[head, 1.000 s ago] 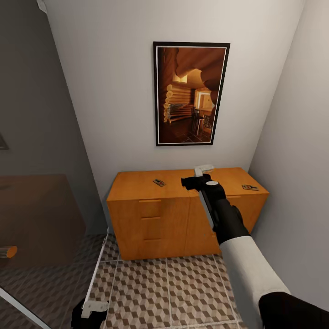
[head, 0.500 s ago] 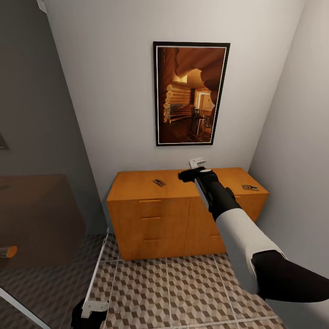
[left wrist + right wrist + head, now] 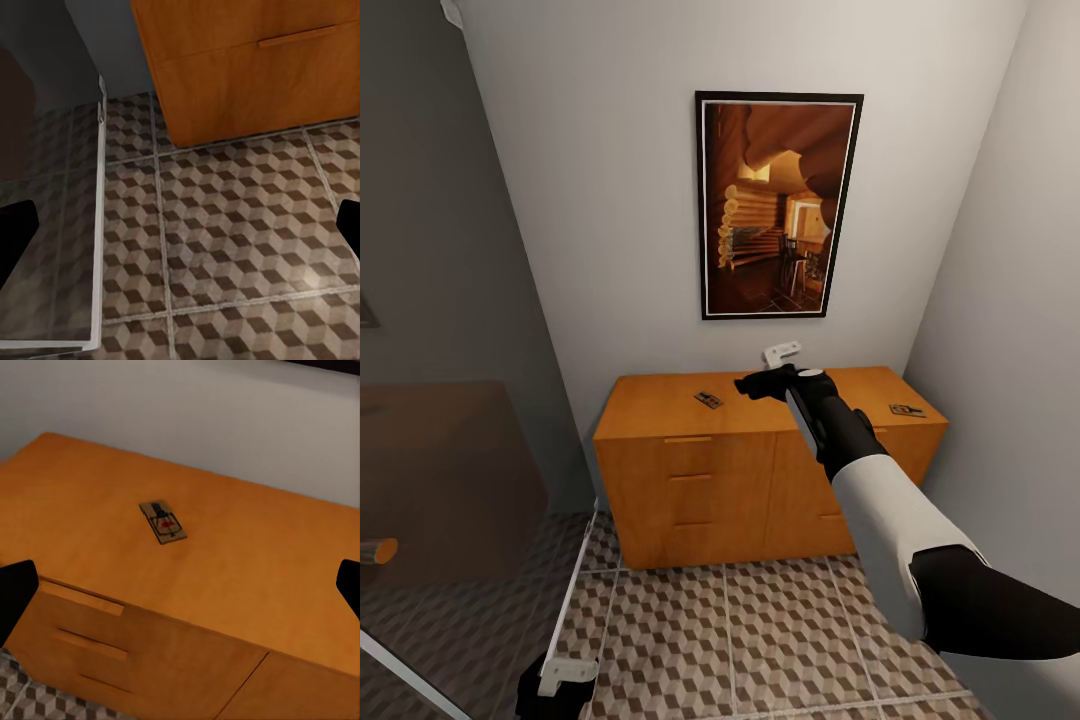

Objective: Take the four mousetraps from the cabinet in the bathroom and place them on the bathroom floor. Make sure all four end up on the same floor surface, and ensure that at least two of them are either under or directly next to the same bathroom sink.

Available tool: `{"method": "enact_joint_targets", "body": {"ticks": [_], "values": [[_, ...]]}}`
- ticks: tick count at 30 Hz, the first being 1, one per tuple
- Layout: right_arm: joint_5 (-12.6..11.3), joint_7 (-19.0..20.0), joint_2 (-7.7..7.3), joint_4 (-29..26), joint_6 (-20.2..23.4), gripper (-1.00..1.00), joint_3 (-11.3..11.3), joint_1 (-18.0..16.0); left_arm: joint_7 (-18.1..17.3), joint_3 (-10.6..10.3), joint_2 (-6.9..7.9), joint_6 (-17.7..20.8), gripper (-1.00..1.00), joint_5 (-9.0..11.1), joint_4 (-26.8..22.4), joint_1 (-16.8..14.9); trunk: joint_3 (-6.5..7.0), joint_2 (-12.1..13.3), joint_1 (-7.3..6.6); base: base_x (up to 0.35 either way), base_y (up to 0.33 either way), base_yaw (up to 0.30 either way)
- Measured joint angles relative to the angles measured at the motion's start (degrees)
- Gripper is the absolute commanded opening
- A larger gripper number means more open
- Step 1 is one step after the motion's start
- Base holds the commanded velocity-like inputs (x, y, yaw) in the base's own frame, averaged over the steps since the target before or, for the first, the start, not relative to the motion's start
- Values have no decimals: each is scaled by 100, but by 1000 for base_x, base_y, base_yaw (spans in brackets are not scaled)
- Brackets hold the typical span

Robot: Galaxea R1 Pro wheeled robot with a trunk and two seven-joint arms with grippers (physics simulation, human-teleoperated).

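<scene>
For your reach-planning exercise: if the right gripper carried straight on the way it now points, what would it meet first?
Probably the small tan wooden mousetrap lying on the orange-tan cabinet's flat top; the right gripper points down at it, jaws open, though depth is unclear.

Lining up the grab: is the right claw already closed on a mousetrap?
No. In the right wrist view the mousetrap lies flat on the cabinet top, apart from the open right claw.
</scene>
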Motion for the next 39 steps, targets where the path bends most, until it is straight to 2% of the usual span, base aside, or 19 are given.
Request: {"method": "enact_joint_targets", "body": {"ticks": [21, 28, 39], "values": [[-15, 150, 0, 69, -22, 100, 11, 11, 0, 0, -2, 1, 100, 0, -1, 0, -10, 0, 0, 0, 0, 0], [-15, 480, 0, 90, -21, 100, 4, 16, 0, 0, -1, 1, 100, 0, 1, 0, -60, 1, 0, 0, 0, 0], [-14, 570, 0, 186, -138, 100, 3, 17, -3, 0, -4, 1, 100, 0, 2, 0, -159, 0, 0, 0, 0, 0]]}}
